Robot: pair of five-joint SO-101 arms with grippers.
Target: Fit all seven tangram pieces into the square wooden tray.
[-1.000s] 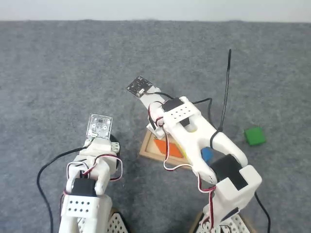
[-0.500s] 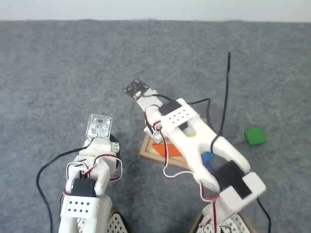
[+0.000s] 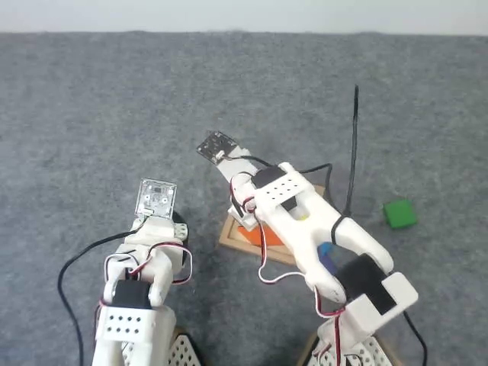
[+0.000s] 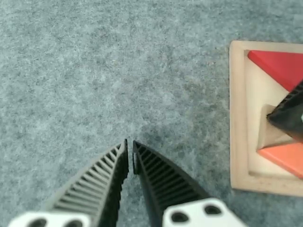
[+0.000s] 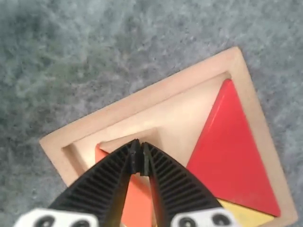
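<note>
Bare carpet (image 3: pixel 91 99) spans the upper half and far left of the high view, open to pass. At centre the right arm (image 3: pixel 305 221) slants over the tray (image 3: pixel 227 238), leaving its left corner uncovered. A black cable (image 3: pixel 353 145) stands right of centre, between the tray and the green piece (image 3: pixel 399 213). The left arm (image 3: pixel 145 282) blocks the lower left.

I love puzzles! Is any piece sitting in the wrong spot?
Yes. The green piece lies alone on the grey carpet, well apart from the wooden tray, which has bare floor left inside.
</note>
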